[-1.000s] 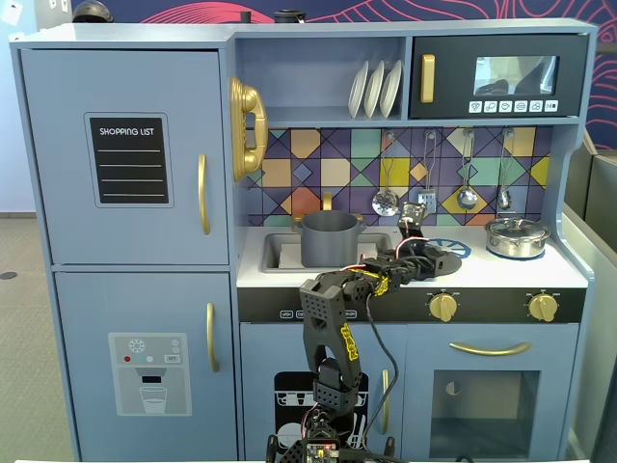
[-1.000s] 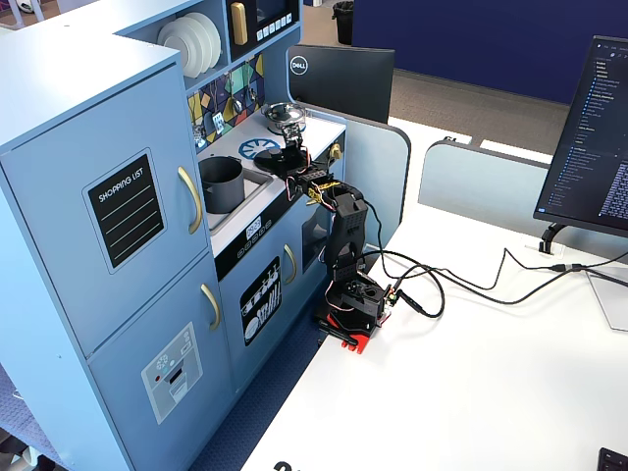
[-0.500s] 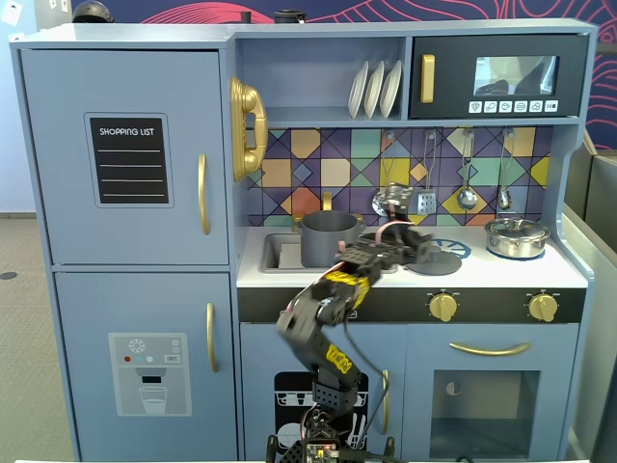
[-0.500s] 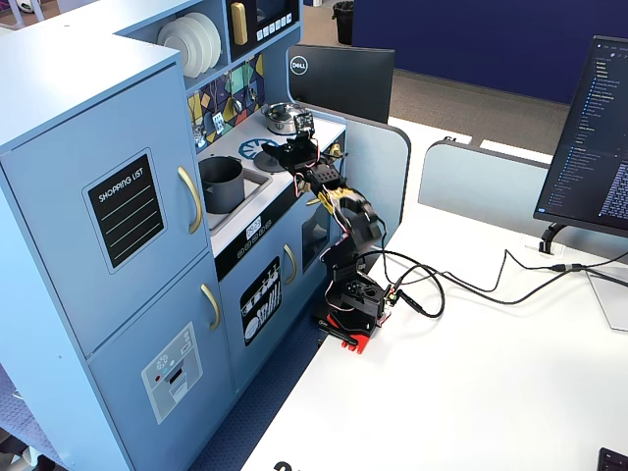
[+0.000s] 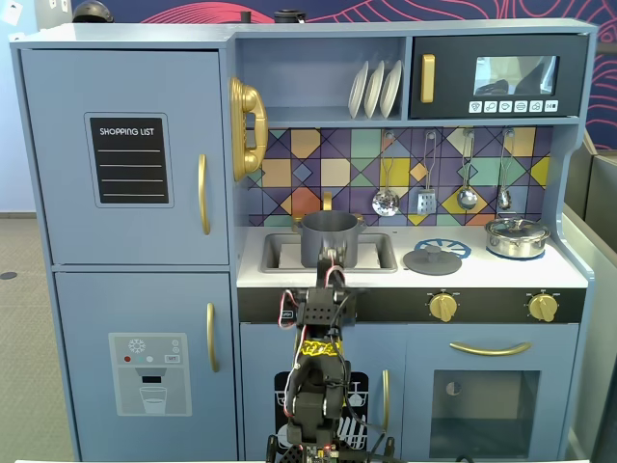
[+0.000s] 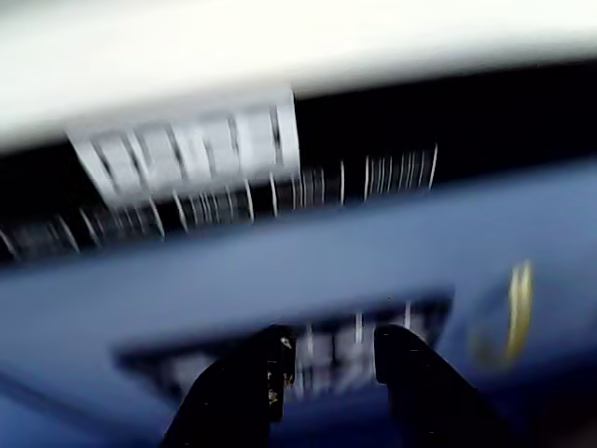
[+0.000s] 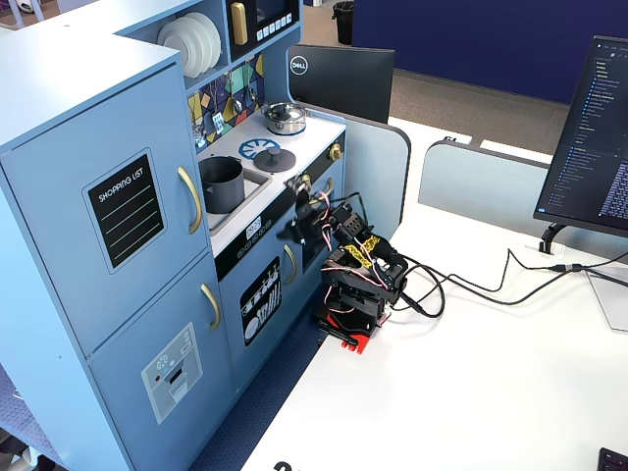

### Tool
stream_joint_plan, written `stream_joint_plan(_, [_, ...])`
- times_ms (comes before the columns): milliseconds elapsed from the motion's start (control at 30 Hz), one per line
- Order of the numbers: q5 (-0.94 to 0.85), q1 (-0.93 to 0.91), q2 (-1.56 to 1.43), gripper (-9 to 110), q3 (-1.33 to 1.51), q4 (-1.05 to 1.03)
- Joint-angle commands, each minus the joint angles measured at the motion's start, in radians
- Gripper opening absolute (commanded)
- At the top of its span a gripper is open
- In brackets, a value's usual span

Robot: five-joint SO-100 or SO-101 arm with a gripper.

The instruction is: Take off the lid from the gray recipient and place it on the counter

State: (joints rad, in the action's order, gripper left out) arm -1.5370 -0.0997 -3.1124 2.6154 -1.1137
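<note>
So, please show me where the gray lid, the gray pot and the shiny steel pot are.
gray lid (image 5: 432,259): a fixed view, flat top beside its knob.
gray pot (image 5: 328,243): a fixed view, front wall above the arm.
shiny steel pot (image 5: 517,236): a fixed view, its lid.

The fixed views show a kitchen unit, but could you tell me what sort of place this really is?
Probably an office: the toy kitchen stands against a white desk with a computer monitor and carpeted floor behind.

Black arm, yellow-black tape, red-white wires, red base
</note>
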Motion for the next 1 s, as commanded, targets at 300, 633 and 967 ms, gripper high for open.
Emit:
stream_joint_plan(300, [0.077,0.213,-0.064,0,0.387,-0.149])
stream_joint_plan(633, [0.008,0.216,-0.064,2,0.387,-0.416])
stream_joint_plan(967, [0.026,0.163,-0.064,4,0.387,-0.416])
